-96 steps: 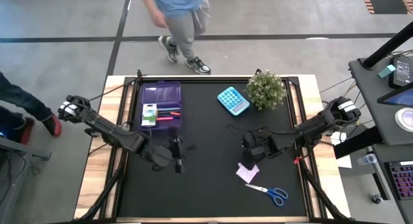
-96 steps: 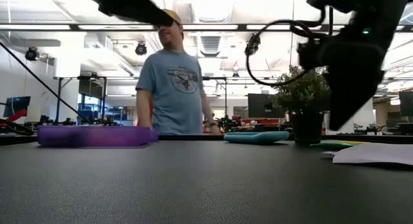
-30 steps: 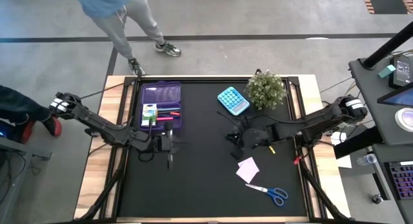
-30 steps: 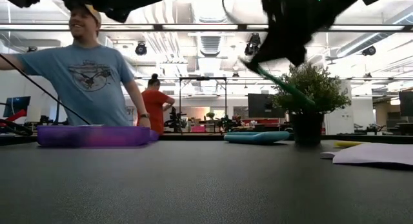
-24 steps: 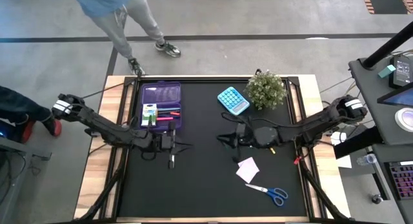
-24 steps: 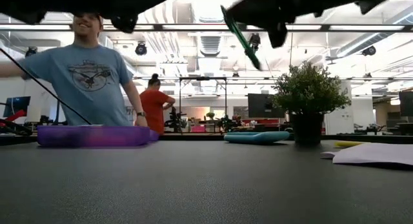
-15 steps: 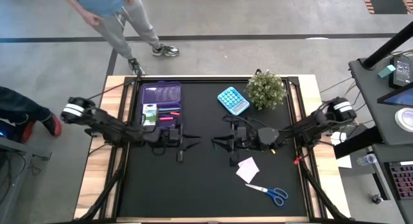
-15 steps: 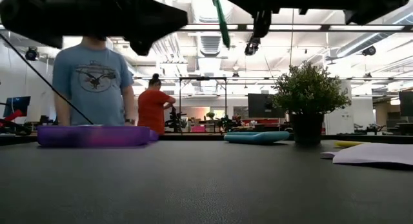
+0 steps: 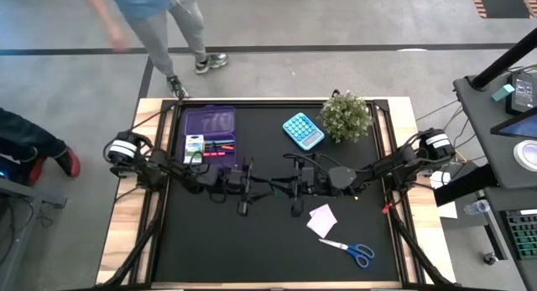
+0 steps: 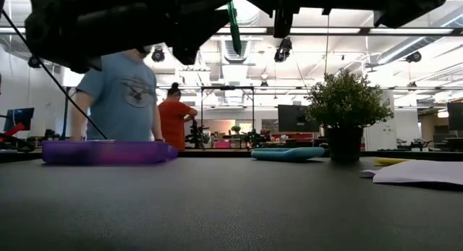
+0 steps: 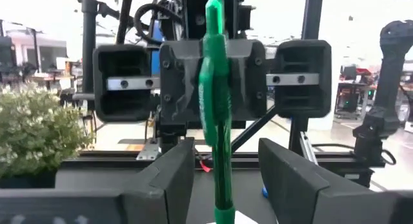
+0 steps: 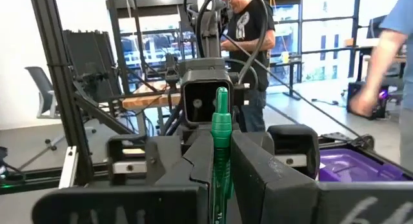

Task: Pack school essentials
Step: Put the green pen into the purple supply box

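A green pen [image 11: 215, 88] stands nearly upright high over the middle of the table, with my right gripper [image 12: 221, 179] shut on it. My left gripper [image 11: 226, 179] faces it from the table's left, open. Its two fingers stand on either side of the pen's lower part without touching it. In the high view the two grippers meet nose to nose, left [image 9: 254, 188] and right [image 9: 287, 188]. In the low view the pen [image 10: 234, 23] shows near the top, slightly tilted. A pale paper square [image 9: 321, 219] and blue-handled scissors [image 9: 352, 251] lie flat on the mat. My right gripper pinches the green pen's shaft [image 12: 221, 156] between its two fingers. The fingers lie about level, coming from the table's right side, across the pen. The pen stands nearly upright, lifted clear of the table, with one end [image 12: 221, 98] sticking up above the fingers.
A translucent purple case [image 9: 210, 123] lies at the far left, holding a green-white pack [image 9: 195, 147] and red pens. A blue calculator [image 9: 303, 130] and a potted plant [image 9: 345, 115] stand at the far right. A yellow pen [image 10: 391, 161] lies right of the plant. People move beyond the far edge.
Both grippers have gone toward the table's middle, toward each other, and have tipped up from pointing down to about level. The green pen, carried by my right gripper, has turned from slanting to nearly upright and now stands between my left gripper's fingers.
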